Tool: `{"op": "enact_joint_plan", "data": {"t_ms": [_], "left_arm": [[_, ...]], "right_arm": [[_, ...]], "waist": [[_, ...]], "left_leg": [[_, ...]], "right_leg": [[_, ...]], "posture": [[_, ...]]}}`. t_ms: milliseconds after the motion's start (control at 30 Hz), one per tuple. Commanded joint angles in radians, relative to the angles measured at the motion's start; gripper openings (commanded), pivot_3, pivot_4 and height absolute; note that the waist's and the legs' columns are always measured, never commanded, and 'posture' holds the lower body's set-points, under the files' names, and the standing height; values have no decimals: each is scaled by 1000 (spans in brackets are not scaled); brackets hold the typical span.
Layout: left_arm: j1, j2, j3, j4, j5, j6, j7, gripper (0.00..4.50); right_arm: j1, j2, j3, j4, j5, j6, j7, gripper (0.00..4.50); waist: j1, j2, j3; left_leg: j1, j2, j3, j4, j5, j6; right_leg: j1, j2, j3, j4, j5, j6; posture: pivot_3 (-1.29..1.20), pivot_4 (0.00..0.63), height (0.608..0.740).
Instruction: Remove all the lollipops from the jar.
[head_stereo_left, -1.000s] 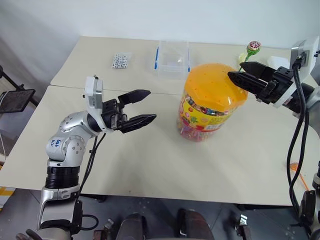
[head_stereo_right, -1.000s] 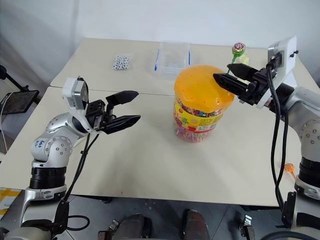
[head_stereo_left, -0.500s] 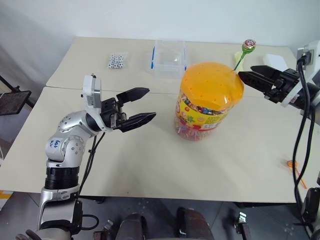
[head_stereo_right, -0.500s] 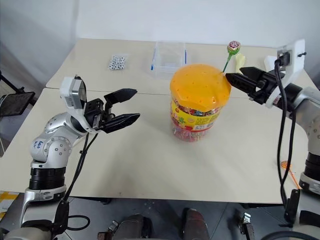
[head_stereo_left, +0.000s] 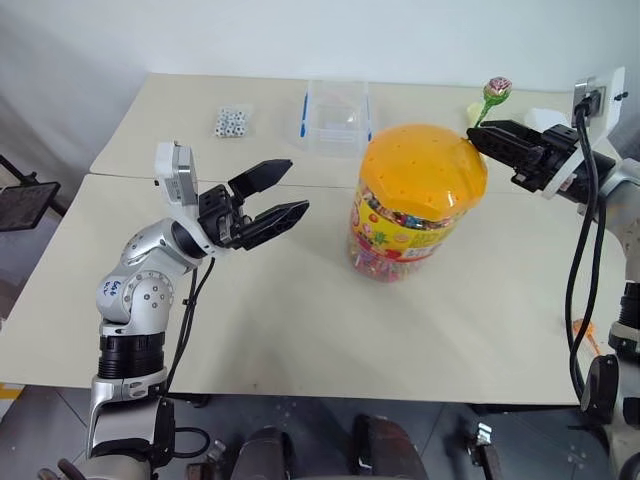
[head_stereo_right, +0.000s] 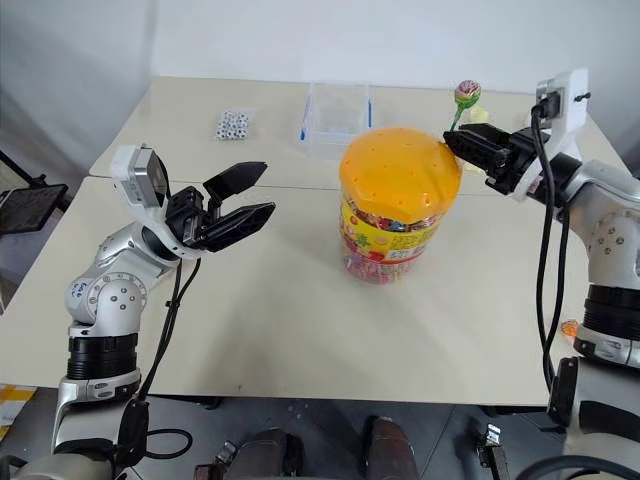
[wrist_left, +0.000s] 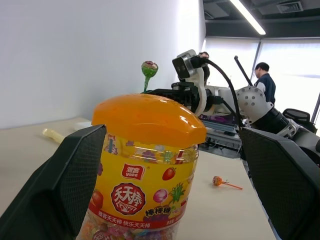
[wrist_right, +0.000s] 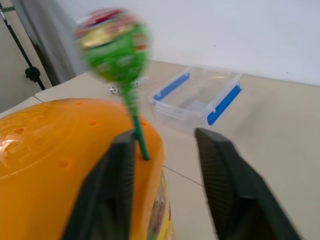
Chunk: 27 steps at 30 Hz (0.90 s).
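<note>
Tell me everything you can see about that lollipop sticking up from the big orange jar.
The lollipop has a round head in a green and red swirled wrapper on a thin green stick. It stands nearly upright, its stick planted in a hole near the edge of the jar's orange domed lid. The right gripper's black fingers flank the stick, one right beside it; they are not clamped on it.

both head eyes look forward and down from above over the beige table (head_stereo_left: 300, 330), sharing nearly the same scene. the left wrist camera faces the large clear plastic jar with the orange domed lid (wrist_left: 142, 165) close and level. the right wrist camera sits just over that lid, facing a clear rectangular box with blue trim (wrist_right: 197, 97).
</note>
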Motion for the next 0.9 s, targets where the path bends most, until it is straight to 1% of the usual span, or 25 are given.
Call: {"op": "enact_joint_plan", "data": {"t_ms": [33,67,100,367,433,533,633,700,733,767,800,833,867,900], "left_arm": [[-25,-2,12,-28,-23,-5,0,4500],[-25,-3,11,-27,-23,-6,-1,4500],[-26,-6,13,-26,-27,-5,0,4500],[-44,-37,35,-11,-74,6,24,4500],[-52,-45,32,-5,-76,6,23,4500],[-58,-52,24,-6,-72,4,15,4500],[-64,-59,23,-11,-76,5,19,4500],[-80,-69,27,-16,-88,5,25,4500],[-85,-73,29,-20,-92,5,27,4500],[-93,-78,22,-28,-96,8,21,4500],[-98,-82,17,-33,-98,11,17,4500],[-97,-74,-7,-41,-75,4,-6,4500],[-84,-46,-55,-49,-16,-29,-61,4500],[-68,-16,-102,-51,50,-75,-117,4500]], "right_arm": [[-20,4,-13,-18,5,-27,29,465],[-19,4,-17,-20,5,-32,38,190],[-17,5,-21,-21,8,-37,47,83],[-11,6,-93,16,17,-119,84,83],[-18,5,-133,41,22,-174,104,83],[-12,-28,-179,54,28,-199,113,83],[8,-75,-222,45,57,-157,127,83],[91,-185,-274,40,50,-84,152,83],[131,-232,-293,37,49,-50,164,83],[223,-301,-310,31,25,14,174,83],[288,-346,-319,26,13,59,177,83],[425,-413,-302,3,-51,81,208,83],[568,-453,-295,-35,-110,82,236,83],[658,-469,-301,-69,-125,103,242,83]], "waist": [[0,0,0],[1,0,0],[1,0,0],[1,0,0],[2,0,0],[3,0,0],[3,0,0],[7,0,0],[20,0,0],[29,0,0],[31,0,0],[34,0,0],[40,0,0],[37,-2,0]], "left_leg": [[0,0,0,0,0,0],[0,0,0,0,0,0],[0,0,0,0,0,0],[-1,0,-1,0,0,0],[-1,0,-1,0,0,0],[-1,0,-1,0,0,0],[-1,0,-1,0,0,0],[-1,0,-1,0,0,0],[-2,0,-2,0,0,0],[-3,0,-2,0,0,0],[-3,-1,-2,0,0,0],[-2,-1,-2,-1,0,1],[-3,-1,-2,-1,-1,1],[-2,-1,-2,-2,-1,1]], "right_leg": [[0,0,0,0,0,0],[0,0,0,0,0,0],[0,0,0,0,0,0],[0,0,-1,0,0,0],[0,0,-1,0,0,0],[0,0,-1,0,0,0],[0,0,-1,0,0,0],[0,0,-1,-1,0,0],[0,0,-2,-1,0,0],[0,0,-2,-2,0,0],[0,-1,-2,-2,0,0],[0,-1,-2,-2,0,1],[0,-1,-2,-3,0,1],[1,-1,-3,-4,0,1]], "posture": [[0,150,740],[0,150,740],[0,150,740],[0,150,740],[0,150,740],[0,150,740],[0,150,740],[0,150,740],[0,150,740],[0,150,740],[0,150,740],[0,150,740],[0,150,740],[0,150,740]]}}
